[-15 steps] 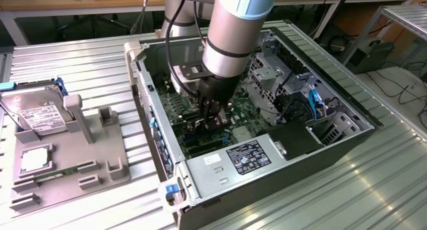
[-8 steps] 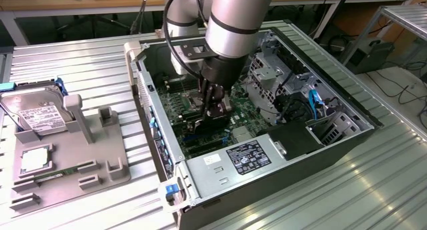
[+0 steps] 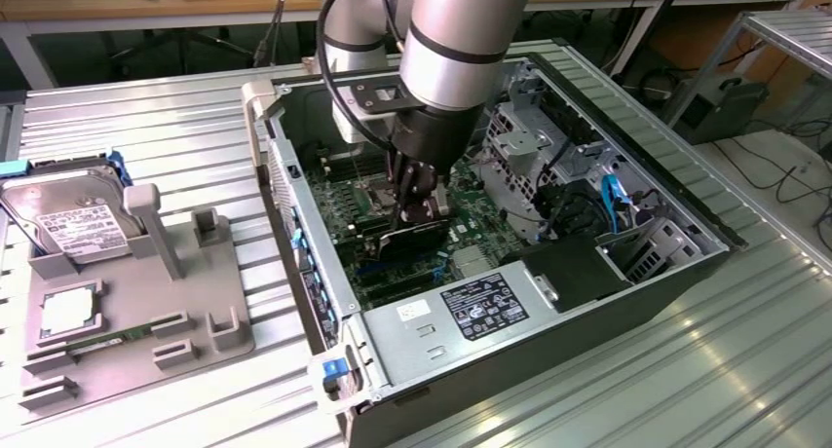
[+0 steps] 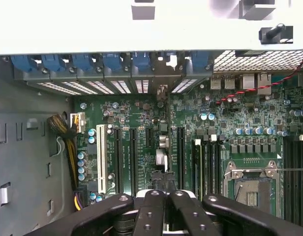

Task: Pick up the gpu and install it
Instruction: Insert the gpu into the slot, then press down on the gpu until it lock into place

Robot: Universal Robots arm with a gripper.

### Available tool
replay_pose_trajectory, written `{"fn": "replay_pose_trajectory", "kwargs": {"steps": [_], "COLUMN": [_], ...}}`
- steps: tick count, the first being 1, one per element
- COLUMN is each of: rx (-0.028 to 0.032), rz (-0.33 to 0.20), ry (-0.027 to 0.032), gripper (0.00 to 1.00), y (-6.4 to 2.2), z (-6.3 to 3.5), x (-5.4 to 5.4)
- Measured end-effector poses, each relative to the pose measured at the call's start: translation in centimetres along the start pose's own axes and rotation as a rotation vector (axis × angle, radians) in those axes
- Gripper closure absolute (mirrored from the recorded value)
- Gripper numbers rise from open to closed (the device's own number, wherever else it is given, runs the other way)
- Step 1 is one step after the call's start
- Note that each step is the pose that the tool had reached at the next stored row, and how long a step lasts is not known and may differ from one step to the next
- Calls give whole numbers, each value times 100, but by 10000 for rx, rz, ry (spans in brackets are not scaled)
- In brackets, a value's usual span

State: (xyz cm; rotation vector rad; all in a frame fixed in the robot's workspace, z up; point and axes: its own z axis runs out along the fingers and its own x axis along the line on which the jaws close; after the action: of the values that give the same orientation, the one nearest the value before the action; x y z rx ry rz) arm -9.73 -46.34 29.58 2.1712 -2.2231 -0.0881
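The gpu [image 3: 397, 243] is a dark flat card standing on edge on the green motherboard [image 3: 474, 236] inside the open computer case [image 3: 676, 273]. My gripper [image 3: 419, 214] reaches down into the case, its tips right at the card's upper edge. In the wrist view the black fingers [image 4: 152, 206] lie pressed together, so the gripper [image 4: 164, 189] is shut over the row of long expansion slots [image 4: 134, 157]. The tips do not pinch the card's edge; whether they rest on it, I cannot tell.
A grey fixture [image 3: 195, 321] at the exterior view's left holds a hard drive [image 3: 65, 219], a processor [image 3: 65, 317] and a green RAM stick [image 3: 111, 339]. Inside the case are the power supply [image 3: 481, 307], drive cage [image 3: 533, 141], processor socket [image 4: 252, 189] and blue slot clips [image 4: 112, 61].
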Motion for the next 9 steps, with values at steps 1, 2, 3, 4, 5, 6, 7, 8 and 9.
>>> {"fn": "replay_pose_trajectory", "kwargs": {"steps": [1, 2, 3, 4, 5, 6, 7, 8, 9], "rx": [0, 0, 0, 0, -1, 0, 0, 0, 0], "rz": [0, 0, 0, 0, 0, 0, 0, 0, 0], "ry": [1, 1, 0, 0, 0, 0, 0, 1, 1], "gripper": [89, 89, 89, 89, 89, 89, 89, 89, 89], "y": [0, 0, 0, 0, 0, 0, 0, 0, 0], "z": [0, 0, 0, 0, 0, 0, 0, 0, 0], "x": [0, 0, 0, 0, 0, 0, 0, 0, 0]}}
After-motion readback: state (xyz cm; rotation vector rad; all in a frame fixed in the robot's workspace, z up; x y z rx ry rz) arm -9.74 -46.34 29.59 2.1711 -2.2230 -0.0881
